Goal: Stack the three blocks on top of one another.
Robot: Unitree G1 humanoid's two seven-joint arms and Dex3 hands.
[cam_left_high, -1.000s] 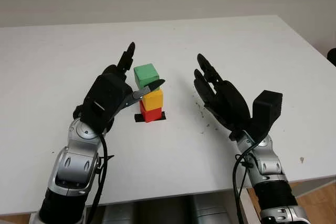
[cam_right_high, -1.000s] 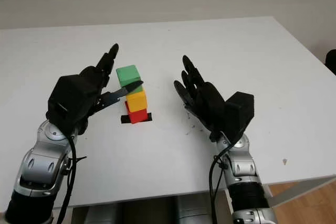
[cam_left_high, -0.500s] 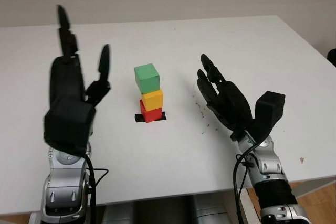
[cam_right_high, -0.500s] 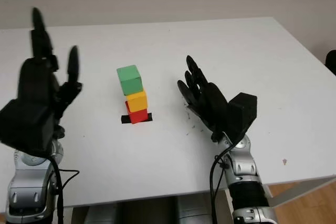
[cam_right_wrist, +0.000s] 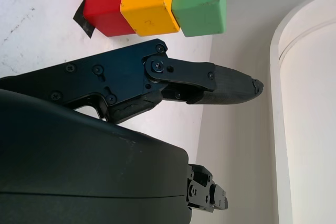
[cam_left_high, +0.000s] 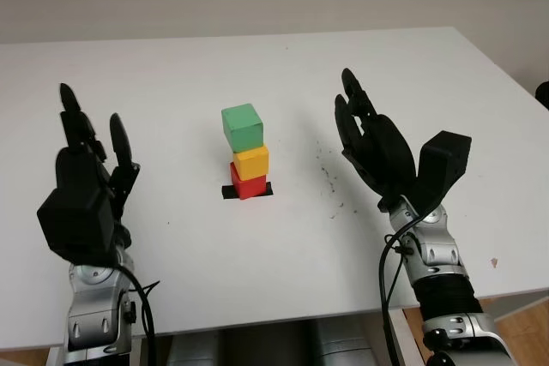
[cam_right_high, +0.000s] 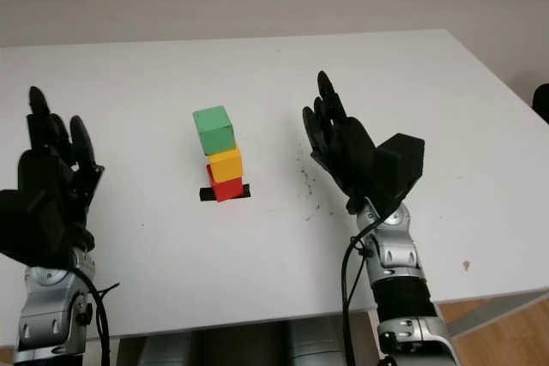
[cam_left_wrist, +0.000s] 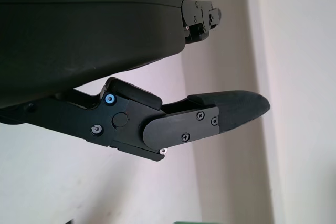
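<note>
- Since the earlier frames the left hand (cam_left_high: pixel 86 186) has moved away from the green block (cam_left_high: pixel 242 126), back and out to the left; it now stands well apart from the stack, empty, fingers extended upward, wide.
- The right hand (cam_left_high: pixel 377 147) has shifted only a little; it is raised to the right of the stack, apart from it, empty, wide.
- Stack position: near the middle of the white table (cam_left_high: pixel 386 66), over a small black marker (cam_left_high: pixel 247 191).
- Order, bottom to top: red block (cam_left_high: pixel 247 184), yellow block (cam_left_high: pixel 251 161), green block. Each touches the one below. The green one sits turned and offset a bit toward the far-left relative to the yellow one.
- Progress, as judged: the stacking looks complete; all three blocks stand without support. Nothing obvious left except keeping the hands clear.
- Count: three blocks (one red, one yellow, one green); one black marker; two hands; one table.
</note>
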